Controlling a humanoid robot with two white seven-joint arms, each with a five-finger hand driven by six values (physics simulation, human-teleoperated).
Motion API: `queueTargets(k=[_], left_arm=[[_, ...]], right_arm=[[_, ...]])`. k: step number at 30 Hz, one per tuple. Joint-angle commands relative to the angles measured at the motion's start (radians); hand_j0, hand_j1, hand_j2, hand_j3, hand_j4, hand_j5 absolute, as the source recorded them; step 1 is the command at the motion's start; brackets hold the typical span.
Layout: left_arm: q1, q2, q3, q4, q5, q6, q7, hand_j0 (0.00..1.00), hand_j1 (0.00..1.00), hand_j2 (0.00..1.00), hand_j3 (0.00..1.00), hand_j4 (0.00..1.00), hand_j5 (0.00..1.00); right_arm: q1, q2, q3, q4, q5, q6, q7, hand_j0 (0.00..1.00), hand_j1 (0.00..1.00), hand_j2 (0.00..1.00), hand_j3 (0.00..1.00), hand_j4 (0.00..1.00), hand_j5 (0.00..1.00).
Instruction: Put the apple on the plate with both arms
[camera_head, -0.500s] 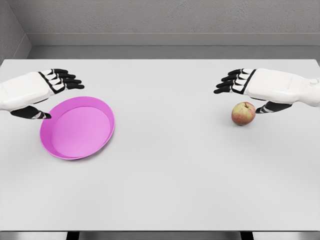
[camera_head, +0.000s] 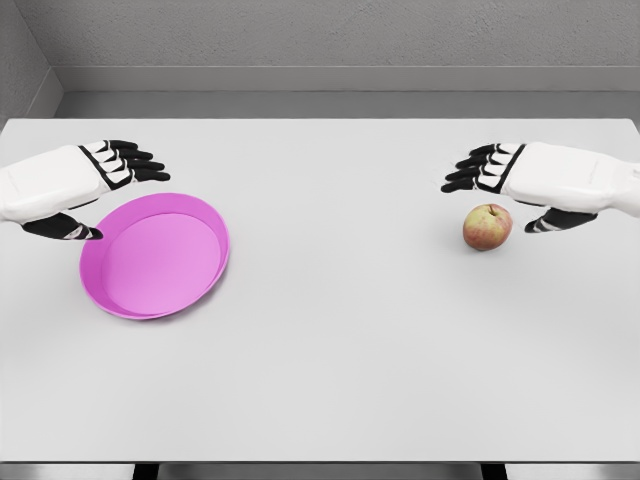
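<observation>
My right hand hangs just above and behind the apple, fingers spread and relaxed, thumb out to the apple's right side; it grips nothing, and I cannot tell whether the thumb tip touches the fruit. The red-green apple rests upright on the white table, well over on the right, well apart from the pink plate on the left. My left hand hovers at the plate's far left rim, fingers likewise open, thumb pointing over the edge, holding nothing.

I judge this the reach-and-grasp step: nothing is picked up yet, so the task is barely begun. The next move calls for lowering my right hand so fingers and thumb bracket the apple, then closing gently, since a round fruit may roll if nudged off-centre. My left hand should probably steady the plate
</observation>
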Motion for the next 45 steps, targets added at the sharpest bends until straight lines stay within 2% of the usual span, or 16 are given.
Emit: queueTargets(k=[1, 5, 7, 11, 13, 16, 18, 23, 29, 39, 45], left_arm=[[0.000, 0.001, 0.001, 0.000, 0.007, 0.001, -0.001, 1.00, 1.00, 1.00, 1.00, 1.00, 1.00], [0.000, 0.001, 0.001, 0.000, 0.007, 0.001, -0.001, 1.00, 1.00, 1.00, 1.00, 1.00, 1.00], [-0.002, 0.001, 0.001, 0.000, 0.007, 0.001, -0.003, 1.00, 1.00, 1.00, 1.00, 1.00, 1.00], [-0.002, 0.001, 0.001, 0.000, 0.007, 0.001, -0.017, 1.00, 1.00, 1.00, 1.00, 1.00, 1.00], [-0.002, 0.001, 0.001, 0.000, 0.007, 0.001, -0.017, 1.00, 1.00, 1.00, 1.00, 1.00, 1.00], [-0.002, 0.001, 0.001, 0.000, 0.007, 0.001, -0.017, 1.00, 1.00, 1.00, 1.00, 1.00, 1.00], [-0.002, 0.001, 0.001, 0.000, 0.007, 0.001, -0.017, 1.00, 1.00, 1.00, 1.00, 1.00, 1.00], [-0.002, 0.001, 0.001, 0.000, 0.007, 0.001, -0.017, 1.00, 1.00, 1.00, 1.00, 1.00, 1.00], [-0.003, 0.001, 0.001, 0.000, 0.007, 0.001, -0.017, 1.00, 1.00, 1.00, 1.00, 1.00, 1.00], [-0.003, 0.001, 0.001, 0.000, 0.007, 0.001, -0.018, 1.00, 1.00, 1.00, 1.00, 1.00, 1.00], [-0.003, 0.000, 0.001, 0.000, 0.007, 0.001, -0.018, 1.00, 1.00, 1.00, 1.00, 1.00, 1.00]], right_arm=[[0.002, -0.018, 0.000, 0.026, -0.022, 0.002, 0.033, 1.00, 1.00, 1.00, 1.00, 1.00, 1.00], [0.028, -0.011, 0.003, 0.099, -0.171, 0.002, 0.168, 1.00, 1.00, 1.00, 1.00, 1.00, 1.00], [0.029, -0.010, 0.003, 0.130, -0.186, 0.002, 0.168, 1.00, 1.00, 1.00, 1.00, 1.00, 1.00], [0.035, -0.008, -0.002, 0.138, -0.188, 0.002, 0.168, 1.00, 1.00, 1.00, 1.00, 1.00, 1.00], [0.034, 0.019, -0.002, 0.142, -0.188, 0.002, 0.168, 1.00, 1.00, 1.00, 1.00, 1.00, 1.00], [0.025, 0.094, -0.003, 0.217, -0.203, 0.002, 0.168, 1.00, 1.00, 1.00, 1.00, 1.00, 1.00], [0.018, 0.104, -0.002, 0.250, -0.229, 0.002, 0.168, 1.00, 1.00, 1.00, 1.00, 1.00, 1.00], [0.012, 0.116, 0.003, 0.302, -0.226, 0.002, 0.168, 1.00, 1.00, 1.00, 1.00, 1.00, 1.00], [0.002, 0.120, 0.003, 0.303, -0.175, 0.002, 0.168, 1.00, 1.00, 1.00, 1.00, 1.00, 1.00], [-0.011, 0.185, 0.032, 0.389, -0.166, 0.056, 0.168, 1.00, 1.00, 1.00, 1.00, 1.00, 1.00], [-0.064, 0.249, 0.084, 0.469, -0.149, 0.062, 0.168, 1.00, 1.00, 1.00, 1.00, 1.00, 1.00]])
